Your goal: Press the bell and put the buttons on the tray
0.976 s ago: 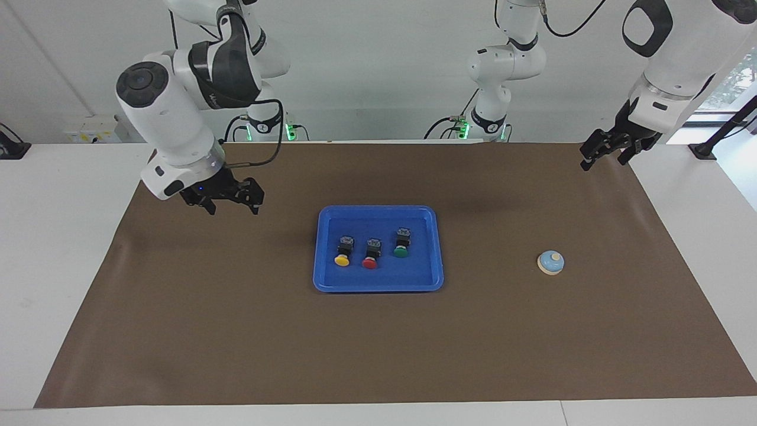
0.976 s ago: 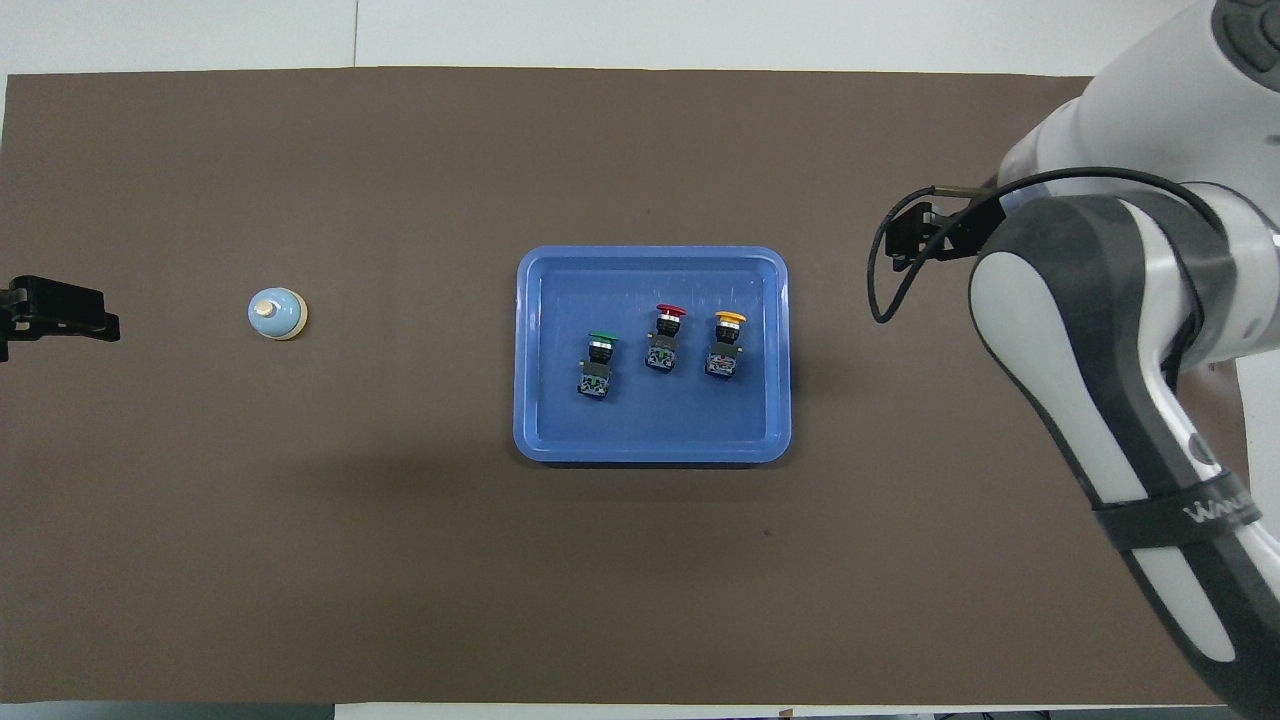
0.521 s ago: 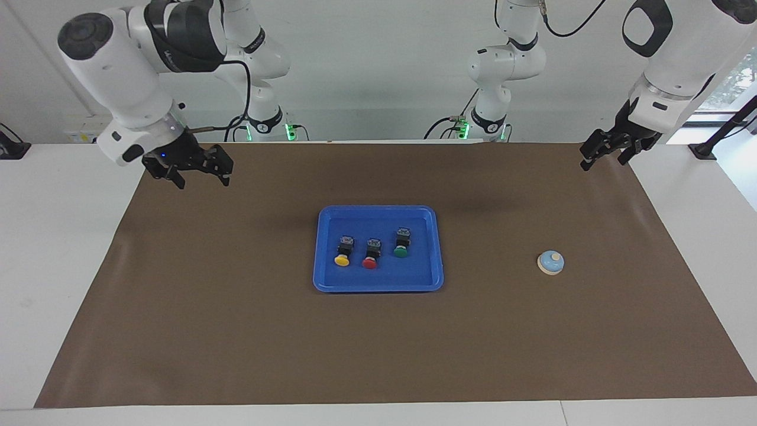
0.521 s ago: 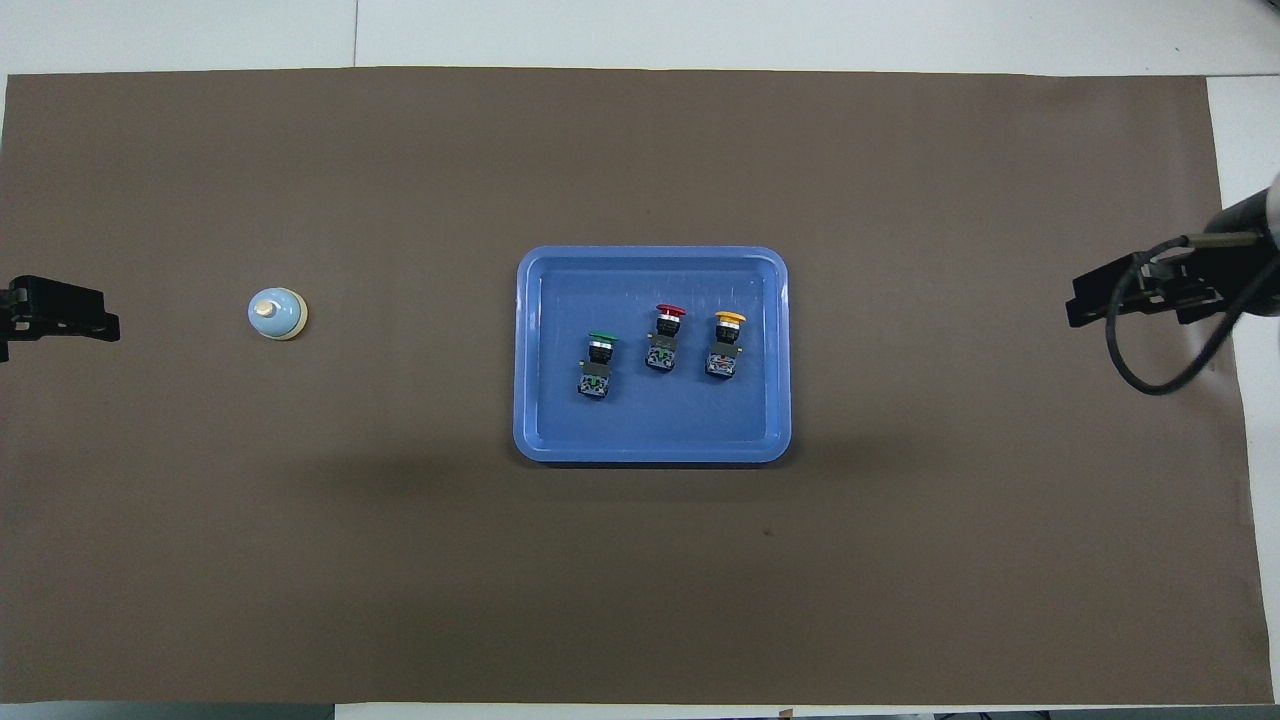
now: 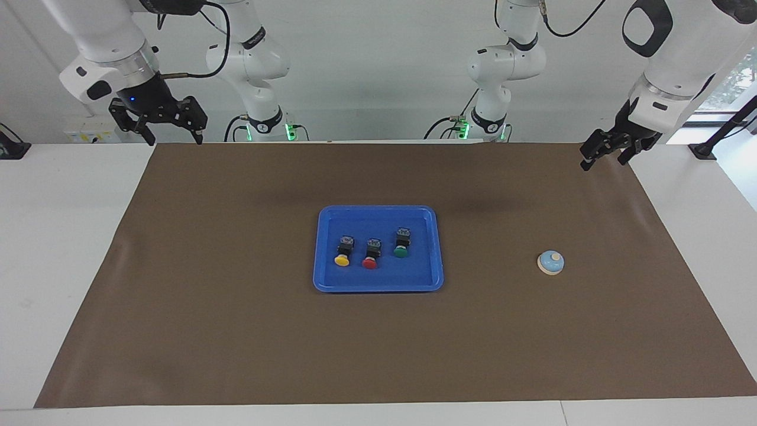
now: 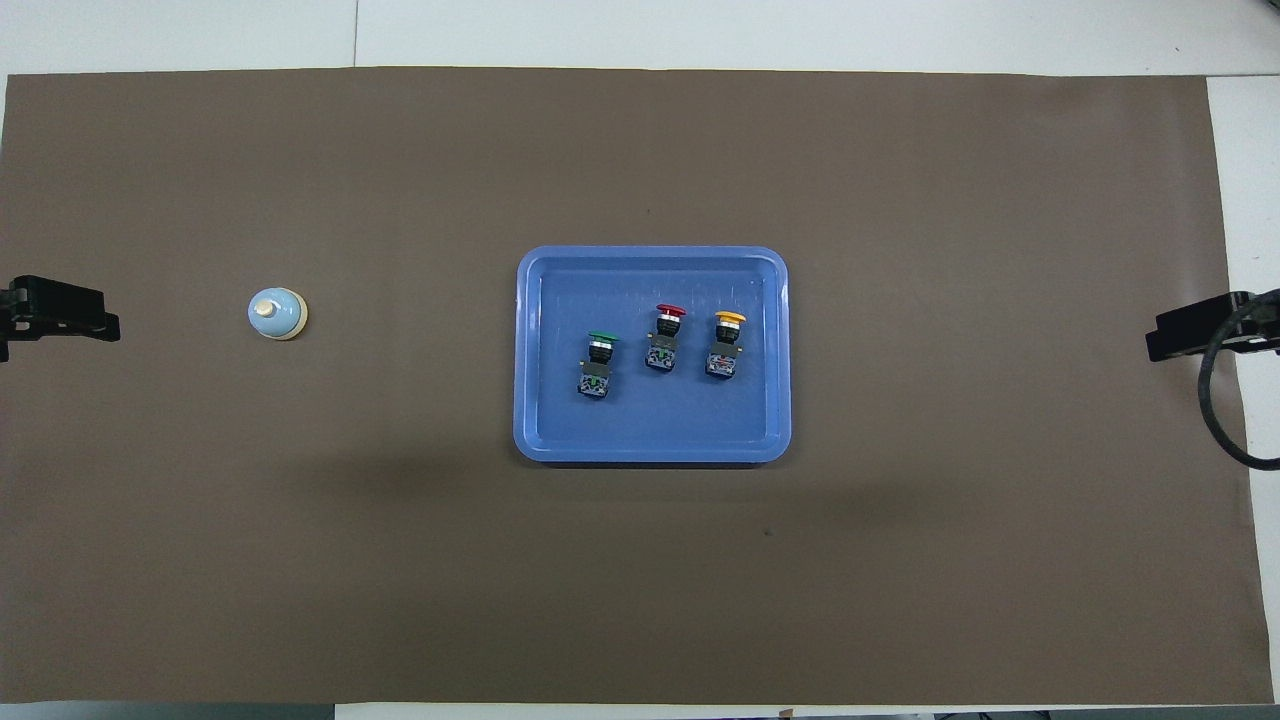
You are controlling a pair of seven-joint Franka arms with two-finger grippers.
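tray: blue tray point(image 5: 378, 285) mid-mat, holding yellow button point(image 5: 343, 251), red button point(image 5: 371, 254) and green button point(image 5: 401, 243), side by side, apart.
bell: light-blue bell point(image 5: 550, 262) on the mat toward the left arm's end.
left gripper point(image 5: 603, 152): raised, spread, empty.
right gripper point(image 5: 158, 123): raised, spread, empty.
risk: if the bell is unpressed, an off-centre push may slide it.
writing: none readable.

Facing cam sits high across the table, looks toward the robots' bases, fairly far. Overhead cam is above the robots' end, looks steeply down. Both share the brown mat point(image 5: 236, 331) w/ the tray point(image 5: 378, 285) at its middle, turned half around.
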